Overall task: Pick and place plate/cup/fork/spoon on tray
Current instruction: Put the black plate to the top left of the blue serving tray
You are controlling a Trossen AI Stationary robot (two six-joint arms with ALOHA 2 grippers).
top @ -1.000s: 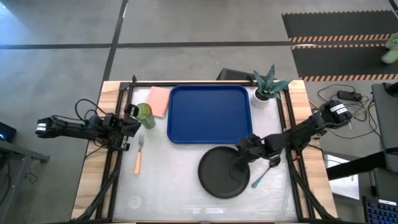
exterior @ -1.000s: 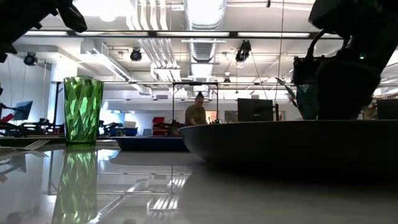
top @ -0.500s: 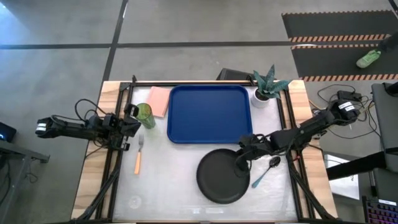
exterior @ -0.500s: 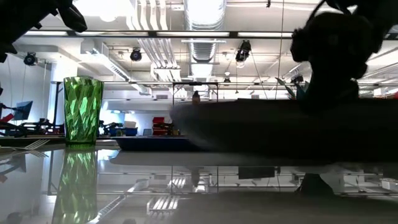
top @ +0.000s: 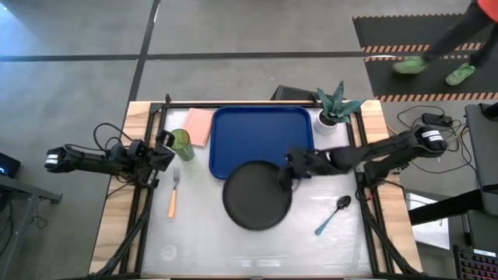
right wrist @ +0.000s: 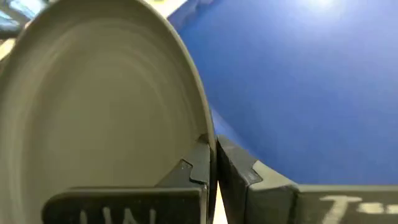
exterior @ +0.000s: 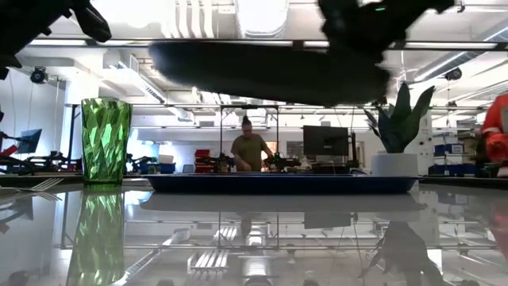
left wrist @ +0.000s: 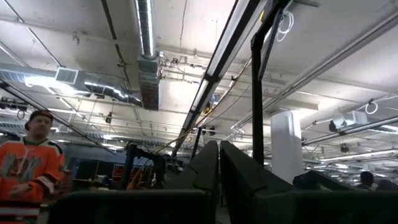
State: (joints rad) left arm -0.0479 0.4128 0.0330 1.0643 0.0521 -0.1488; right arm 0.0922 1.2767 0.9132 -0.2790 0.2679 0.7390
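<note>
The black plate [top: 255,196] is lifted above the table, and its far part overlaps the near edge of the blue tray [top: 262,136]. In the low view the plate [exterior: 262,71] hangs high above the tray [exterior: 278,183]. My right gripper [top: 286,173] is shut on the plate's rim. The green cup [top: 181,142] stands left of the tray. The orange-handled fork [top: 173,194] lies near the cup. The teal-handled spoon [top: 333,214] lies at the right. My left gripper [top: 165,149] waits shut by the cup, touching nothing. My right gripper pinches the plate's rim [right wrist: 208,140] between its two fingers, one on the upper face and one on the underside. The hold is on the plate's right far side [top: 280,177]. The fingers come at a slant from the table's right. The plate is lifted clear, about level.
A white pot with a spiky plant [top: 331,115] stands at the tray's far right corner. A flat pink rectangle [top: 198,126] lies between the cup and the tray. A black frame rail [top: 359,155] runs along the table's right side. A person [exterior: 250,151] sits in the room behind.
My right gripper has risen and gone toward the table's left and far edges, toward the tray, holding the plate. The plate, on the table a second ago, is now lifted clear and reaches over the tray's near edge. The spoon is left lying uncovered.
</note>
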